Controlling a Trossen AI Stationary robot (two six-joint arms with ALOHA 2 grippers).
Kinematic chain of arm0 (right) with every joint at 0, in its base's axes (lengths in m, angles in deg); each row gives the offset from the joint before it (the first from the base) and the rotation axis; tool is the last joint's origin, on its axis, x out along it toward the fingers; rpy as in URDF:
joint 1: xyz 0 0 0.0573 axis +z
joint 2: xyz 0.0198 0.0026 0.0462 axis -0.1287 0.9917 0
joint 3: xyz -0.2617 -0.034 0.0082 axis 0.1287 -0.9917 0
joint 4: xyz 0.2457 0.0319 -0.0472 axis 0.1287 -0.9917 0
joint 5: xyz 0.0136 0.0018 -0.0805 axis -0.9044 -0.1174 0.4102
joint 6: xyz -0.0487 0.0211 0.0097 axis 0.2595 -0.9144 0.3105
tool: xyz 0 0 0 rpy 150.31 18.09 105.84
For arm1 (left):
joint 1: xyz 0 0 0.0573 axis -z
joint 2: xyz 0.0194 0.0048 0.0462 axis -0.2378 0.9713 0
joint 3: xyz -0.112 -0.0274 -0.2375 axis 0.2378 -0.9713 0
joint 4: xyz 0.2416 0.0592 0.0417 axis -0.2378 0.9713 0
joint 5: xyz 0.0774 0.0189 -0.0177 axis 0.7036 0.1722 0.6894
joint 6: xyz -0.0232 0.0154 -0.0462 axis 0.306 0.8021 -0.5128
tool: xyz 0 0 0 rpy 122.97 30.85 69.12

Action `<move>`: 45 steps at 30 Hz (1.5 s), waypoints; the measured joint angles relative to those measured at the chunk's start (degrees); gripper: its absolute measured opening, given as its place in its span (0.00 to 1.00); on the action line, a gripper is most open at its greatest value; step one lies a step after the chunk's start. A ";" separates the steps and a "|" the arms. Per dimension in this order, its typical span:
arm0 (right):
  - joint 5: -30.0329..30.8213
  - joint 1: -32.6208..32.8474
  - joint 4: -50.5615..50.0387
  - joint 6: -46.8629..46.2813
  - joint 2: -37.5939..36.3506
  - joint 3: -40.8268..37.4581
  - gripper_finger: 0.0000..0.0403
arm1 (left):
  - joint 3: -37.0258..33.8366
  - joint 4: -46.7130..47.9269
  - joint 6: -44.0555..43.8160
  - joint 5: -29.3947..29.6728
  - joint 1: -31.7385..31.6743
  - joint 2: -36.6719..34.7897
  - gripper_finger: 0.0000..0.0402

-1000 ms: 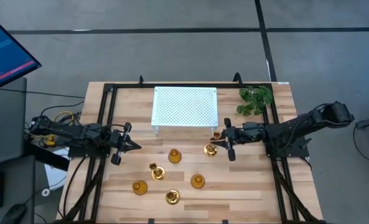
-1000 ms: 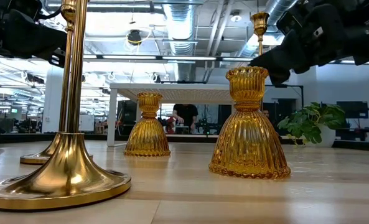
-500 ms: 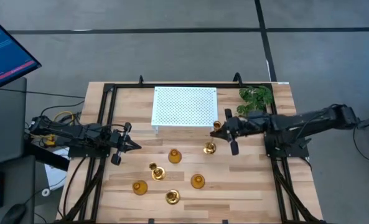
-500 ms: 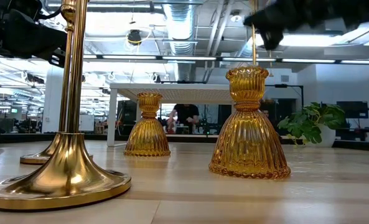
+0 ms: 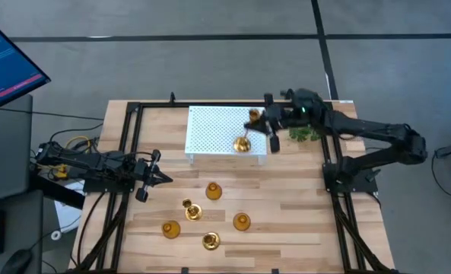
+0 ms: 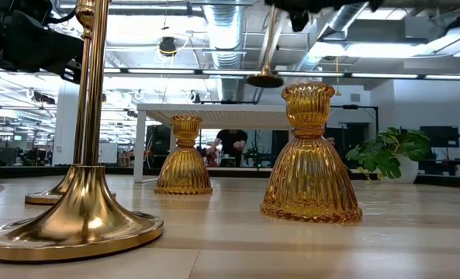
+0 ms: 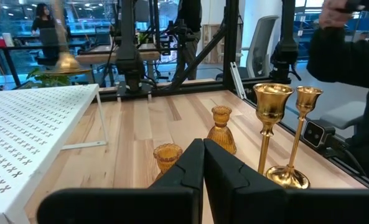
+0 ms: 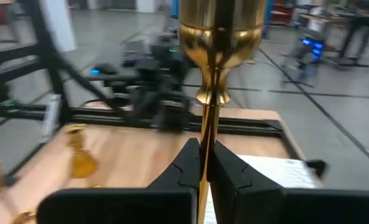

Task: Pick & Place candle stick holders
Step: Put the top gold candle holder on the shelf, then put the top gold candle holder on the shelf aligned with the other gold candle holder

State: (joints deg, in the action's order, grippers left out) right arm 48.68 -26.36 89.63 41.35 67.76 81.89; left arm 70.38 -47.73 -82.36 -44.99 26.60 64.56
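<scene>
The table (image 5: 301, 205) holds a white rack (image 5: 217, 125) at about 12 o'clock, and the right gripper (image 5: 265, 125) hangs over the rack's 3 o'clock edge, clamped tight on the thin stem of a tall holder (image 5: 242, 143). In the high view the holder's cup sits right by the fingers and its round base pokes out toward 7 o'clock over the rack, so it's tilted and off the surface. The wrist view shows the stem pinched between the two fingers – cup just past them.

Left gripper (image 5: 150, 177) sits at 9 o'clock, closed on nothing.

The other five holders are grouped around 6 o'clock: short ones (image 5: 214, 190) and two tall ones (image 5: 192, 210).

Low view cuts off the right gripper at the top – only the carried stem and base (image 6: 265, 77) show. A plant (image 5: 312, 118) at 1 o'clock is partly hidden by the arm.
</scene>
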 joint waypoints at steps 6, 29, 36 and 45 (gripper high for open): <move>-2.15 -11.26 -0.01 -0.87 5.44 2.44 0.01 | 0.00 -0.08 0.01 0.00 0.00 0.00 0.02; -7.56 -21.75 1.55 -2.48 9.36 2.45 0.21 | 0.00 -0.08 -0.01 -0.01 0.00 0.00 0.02; -7.23 -21.70 -9.40 2.41 3.28 2.43 0.37 | 0.00 -0.07 -0.01 -0.02 0.00 0.00 0.02; -7.17 -19.56 -30.03 2.85 -6.85 2.43 0.44 | 0.00 -0.05 -2.69 -0.02 0.00 0.00 0.02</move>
State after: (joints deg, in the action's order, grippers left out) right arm 41.51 -45.92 59.60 44.20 60.91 84.32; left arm 70.38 -47.78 -85.05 -45.02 26.60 64.56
